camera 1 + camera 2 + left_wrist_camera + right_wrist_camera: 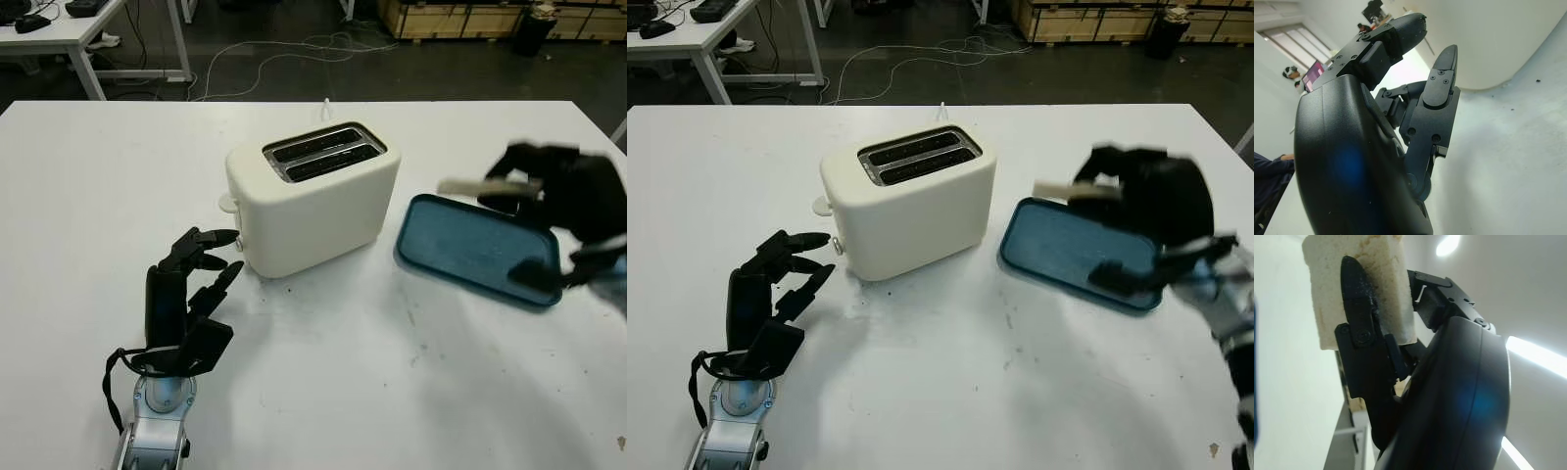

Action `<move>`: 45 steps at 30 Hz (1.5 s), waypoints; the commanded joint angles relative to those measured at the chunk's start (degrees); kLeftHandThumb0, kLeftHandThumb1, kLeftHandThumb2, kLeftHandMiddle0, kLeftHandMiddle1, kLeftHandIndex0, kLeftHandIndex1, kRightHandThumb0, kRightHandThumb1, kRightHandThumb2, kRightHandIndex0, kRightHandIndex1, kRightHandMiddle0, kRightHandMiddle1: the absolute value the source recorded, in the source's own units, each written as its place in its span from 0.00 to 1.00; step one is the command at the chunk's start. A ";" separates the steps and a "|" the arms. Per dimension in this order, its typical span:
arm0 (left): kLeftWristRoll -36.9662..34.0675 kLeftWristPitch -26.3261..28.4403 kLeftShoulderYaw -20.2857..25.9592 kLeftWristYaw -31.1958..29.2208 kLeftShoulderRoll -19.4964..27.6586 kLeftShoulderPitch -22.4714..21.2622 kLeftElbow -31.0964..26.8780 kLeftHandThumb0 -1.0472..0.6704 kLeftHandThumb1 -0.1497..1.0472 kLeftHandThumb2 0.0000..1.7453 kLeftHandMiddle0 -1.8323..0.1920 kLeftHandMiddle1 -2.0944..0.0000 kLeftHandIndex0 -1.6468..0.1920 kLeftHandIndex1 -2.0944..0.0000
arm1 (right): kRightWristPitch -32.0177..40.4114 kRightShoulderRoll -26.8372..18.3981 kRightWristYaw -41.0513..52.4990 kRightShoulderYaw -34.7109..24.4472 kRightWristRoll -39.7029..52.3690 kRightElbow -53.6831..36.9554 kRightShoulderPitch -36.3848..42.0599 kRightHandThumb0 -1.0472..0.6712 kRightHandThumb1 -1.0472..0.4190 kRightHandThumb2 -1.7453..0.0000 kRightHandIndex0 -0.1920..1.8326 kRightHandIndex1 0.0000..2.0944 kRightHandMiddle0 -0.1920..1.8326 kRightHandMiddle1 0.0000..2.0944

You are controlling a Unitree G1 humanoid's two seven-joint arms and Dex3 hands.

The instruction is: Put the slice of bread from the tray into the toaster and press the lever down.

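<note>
- Bread slice [1359,289] lifted clear of blue tray [460,245], hanging above it, at 3 o'clock from toaster [313,201]; slots sitting empty, insertion and lever press pending.
- Right hand [554,211] pinching slice between fingers [1359,308], one finger lying across its face.
- Left hand [191,294] open, waiting at 8 o'clock beside toaster.

Bright, even overhead light — right hand [563,211] motion-blurred — soft table [343,392] shadows.
</note>
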 commanded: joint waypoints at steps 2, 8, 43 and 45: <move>0.36 -0.77 -0.27 0.24 0.06 -0.08 -0.08 0.48 0.89 0.08 0.62 0.40 0.55 0.66 | -0.54 1.72 7.74 -1.04 4.59 3.45 -7.24 0.28 0.09 0.93 0.54 0.83 0.48 0.77; 0.11 0.04 -0.40 0.06 -0.32 0.05 -0.57 0.49 0.89 0.08 0.61 0.39 0.55 0.66 | -1.75 6.85 19.39 -2.54 10.96 12.72 -19.35 0.30 0.09 0.95 0.55 0.82 0.47 0.81; 0.24 -0.73 -0.73 0.59 -0.71 0.10 0.00 0.49 0.89 0.08 0.62 0.39 0.55 0.65 | 4.06 25.78 38.15 2.10 7.71 30.95 -39.15 0.28 0.09 0.95 0.64 0.83 0.56 0.83; 0.30 -0.49 -0.81 0.56 -0.83 0.19 -0.07 0.48 0.89 0.08 0.62 0.39 0.55 0.65 | 3.70 26.10 37.17 2.92 6.56 31.03 -38.83 0.29 0.09 0.95 0.65 0.83 0.57 0.83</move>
